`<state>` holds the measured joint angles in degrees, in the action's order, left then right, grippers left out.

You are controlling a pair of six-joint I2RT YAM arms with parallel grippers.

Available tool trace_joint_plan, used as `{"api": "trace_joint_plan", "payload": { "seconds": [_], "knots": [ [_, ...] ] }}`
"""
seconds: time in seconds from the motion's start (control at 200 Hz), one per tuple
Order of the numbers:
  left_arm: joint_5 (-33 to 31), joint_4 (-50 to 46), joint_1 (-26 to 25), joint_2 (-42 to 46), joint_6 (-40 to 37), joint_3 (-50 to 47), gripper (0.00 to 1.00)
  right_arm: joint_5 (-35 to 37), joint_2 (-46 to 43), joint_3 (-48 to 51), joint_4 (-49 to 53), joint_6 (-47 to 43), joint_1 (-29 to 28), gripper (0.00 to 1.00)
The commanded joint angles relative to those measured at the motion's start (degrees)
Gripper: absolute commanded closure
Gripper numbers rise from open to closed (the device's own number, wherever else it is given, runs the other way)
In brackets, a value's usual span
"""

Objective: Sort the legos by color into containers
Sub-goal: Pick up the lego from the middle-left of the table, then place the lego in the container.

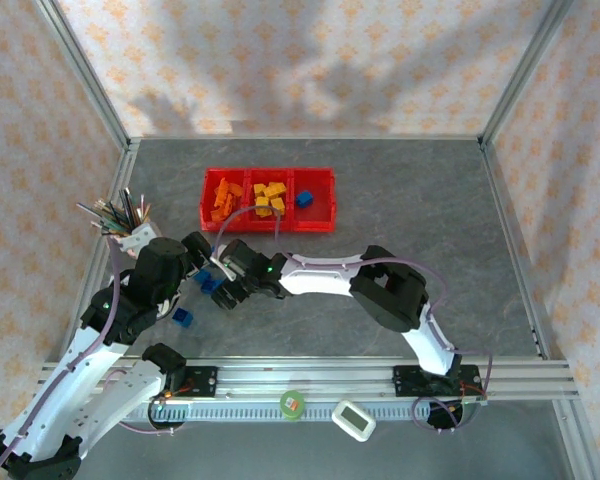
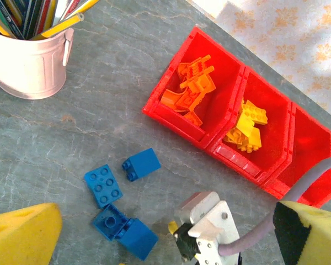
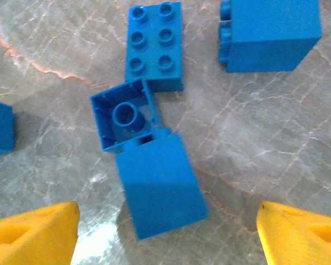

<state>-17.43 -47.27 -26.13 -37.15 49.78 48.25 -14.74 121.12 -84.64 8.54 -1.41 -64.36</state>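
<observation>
Grey tabletop [image 3: 276, 138]: right gripper [image 3: 166, 221] gapes over brick [image 3: 160, 182], lower centre, likely light, rigid, slick; pinch flat sides. Left gripper [image 2: 168, 234] wide, empty.

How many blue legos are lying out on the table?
5: studded brick, cube, upturned hollow brick and block cluster together; one lone brick lies apart. More may hide under the arms.

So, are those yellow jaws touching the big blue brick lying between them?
Apart. In the right wrist view, bare table shows between the blue brick and each of the right jaws, which stand open on either side of it.
</observation>
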Motion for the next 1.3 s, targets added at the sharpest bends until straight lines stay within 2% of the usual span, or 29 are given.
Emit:
{"api": "trace_joint_plan", "payload": {
  "seconds": [0.0, 0.2, 0.375, 0.541, 0.631, 0.786, 0.886, 1.121, 1.296],
  "knots": [
    [-2.9, -3.3, 0.0, 1.3, 1.3, 0.1, 0.00, -1.2, -1.4, 0.0, 0.0, -0.4, -0.5, 0.16],
    [-3.8, -4.4, 0.0, 2.5, 1.8, 0.5, 0.00, 2.4, 3.1, -3.6, 1.6, -0.8, -0.5, 0.17],
    [-4.3, -4.7, 0.1, 3.2, 2.2, 0.1, 0.00, 3.8, 6.0, -6.5, 2.5, -2.0, -0.4, 0.22],
    [-4.3, -4.5, 0.0, 3.5, 2.4, 0.0, 0.00, 3.8, 7.3, -8.4, 3.7, -2.6, -0.5, 0.35],
    [-4.1, -4.4, 0.1, 3.4, 2.2, 0.0, 0.00, 4.0, 6.3, -7.8, 3.1, -2.3, -0.4, 0.46],
    [-3.0, -3.2, 0.0, 3.4, 1.5, 0.4, 0.00, 4.2, 2.5, -5.3, 2.9, -1.3, -0.4, 0.64],
    [-2.3, -1.9, 0.0, 3.1, 0.7, 0.4, 0.00, 4.4, -1.8, -1.7, 1.7, 0.0, -0.3, 0.70],
    [1.9, 3.9, 0.0, 0.0, -1.7, 0.4, 0.00, 3.4, -14.1, 8.4, -0.6, 6.5, 4.6, 0.72],
    [6.8, 10.4, 0.0, -3.6, -4.2, -0.3, 0.00, 8.9, -20.7, 12.2, 1.4, 10.9, 11.9, 0.72]
  ]
}}
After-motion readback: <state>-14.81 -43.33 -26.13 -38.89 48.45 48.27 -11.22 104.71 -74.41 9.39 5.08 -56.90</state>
